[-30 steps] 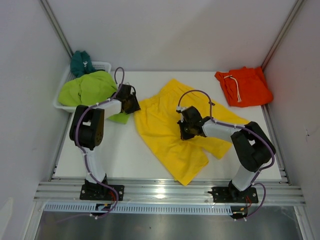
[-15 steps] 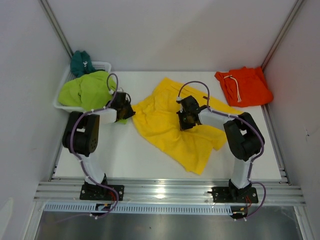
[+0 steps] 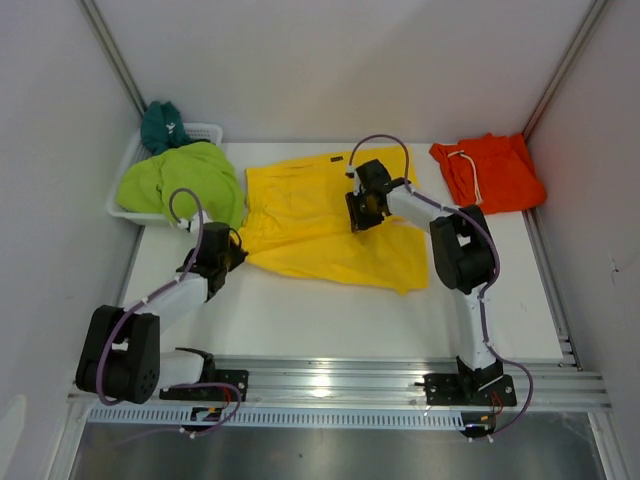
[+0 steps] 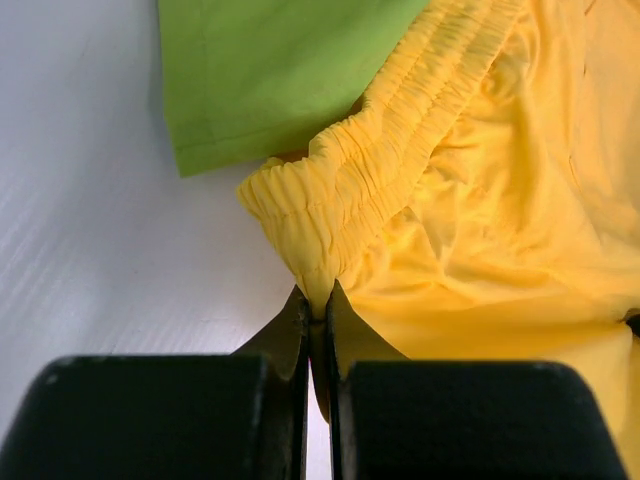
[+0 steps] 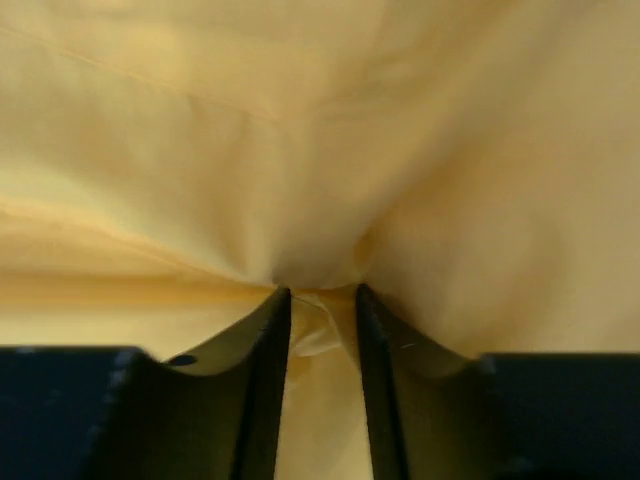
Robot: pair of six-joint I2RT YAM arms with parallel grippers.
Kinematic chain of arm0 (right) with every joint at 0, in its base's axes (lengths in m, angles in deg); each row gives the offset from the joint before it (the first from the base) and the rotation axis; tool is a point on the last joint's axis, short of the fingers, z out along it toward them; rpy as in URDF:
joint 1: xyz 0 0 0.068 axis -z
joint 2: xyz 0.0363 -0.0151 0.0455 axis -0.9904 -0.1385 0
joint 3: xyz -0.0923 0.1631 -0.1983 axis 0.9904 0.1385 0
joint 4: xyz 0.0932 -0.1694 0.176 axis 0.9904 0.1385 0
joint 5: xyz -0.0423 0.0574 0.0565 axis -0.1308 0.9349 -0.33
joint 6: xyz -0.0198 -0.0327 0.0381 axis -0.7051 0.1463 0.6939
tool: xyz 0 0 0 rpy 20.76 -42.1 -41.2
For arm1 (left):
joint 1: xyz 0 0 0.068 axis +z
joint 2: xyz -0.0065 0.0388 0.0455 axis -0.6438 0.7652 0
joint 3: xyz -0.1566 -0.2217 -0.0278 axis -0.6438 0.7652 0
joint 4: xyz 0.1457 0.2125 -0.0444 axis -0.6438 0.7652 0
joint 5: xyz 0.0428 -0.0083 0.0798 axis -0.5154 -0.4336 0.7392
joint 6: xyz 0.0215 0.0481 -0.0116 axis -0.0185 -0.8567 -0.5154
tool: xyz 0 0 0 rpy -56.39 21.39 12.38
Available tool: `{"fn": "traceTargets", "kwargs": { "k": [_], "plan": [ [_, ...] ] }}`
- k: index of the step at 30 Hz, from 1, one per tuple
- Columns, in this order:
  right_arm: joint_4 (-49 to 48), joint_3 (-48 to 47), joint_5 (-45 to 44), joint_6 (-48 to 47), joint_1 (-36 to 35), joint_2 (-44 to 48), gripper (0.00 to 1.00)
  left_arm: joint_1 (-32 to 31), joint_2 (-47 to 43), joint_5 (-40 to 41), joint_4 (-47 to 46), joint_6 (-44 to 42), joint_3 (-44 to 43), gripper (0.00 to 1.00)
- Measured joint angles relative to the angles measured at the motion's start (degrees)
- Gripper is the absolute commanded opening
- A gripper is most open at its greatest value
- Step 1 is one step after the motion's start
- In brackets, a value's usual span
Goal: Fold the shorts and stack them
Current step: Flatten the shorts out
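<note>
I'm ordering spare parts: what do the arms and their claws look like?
The left arm and right arm have white links with black joints. A purple cable loops along each. The left claw and right claw each have two flat black fingers.

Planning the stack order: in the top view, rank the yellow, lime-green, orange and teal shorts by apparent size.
1. yellow shorts, spread out.
2. lime-green shorts and orange shorts: too close to rank.
3. teal shorts, smallest, partly hidden.
</note>
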Motion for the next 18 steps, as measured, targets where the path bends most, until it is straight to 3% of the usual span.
{"fn": "traceTargets", "kwargs": {
  "k": [1,4,7,12,18],
  "plan": [
    [0.02,-0.44,0.63,-0.02,1.22,-0.11,0.56,-0.85,-0.55,0.85,0.02,0.39,0.28,0.00],
    [-0.28,0.48,1.05,-0.39,4.48,1.62,0.67,-2.23,-0.63,2.23,-0.37,1.49,0.22,0.00],
    [-1.05,5.84,2.05,0.24,6.75,7.67,0.68,-2.27,0.66,2.93,-0.09,2.19,-0.74,0.00],
    [-5.20,23.23,3.80,2.16,6.34,28.68,0.68,-2.27,3.19,3.08,1.01,3.61,-3.32,0.00],
    [-7.37,43.01,5.35,6.40,6.82,50.60,0.59,-2.29,3.63,6.08,7.87,5.90,-9.57,0.00]
  ]
}}
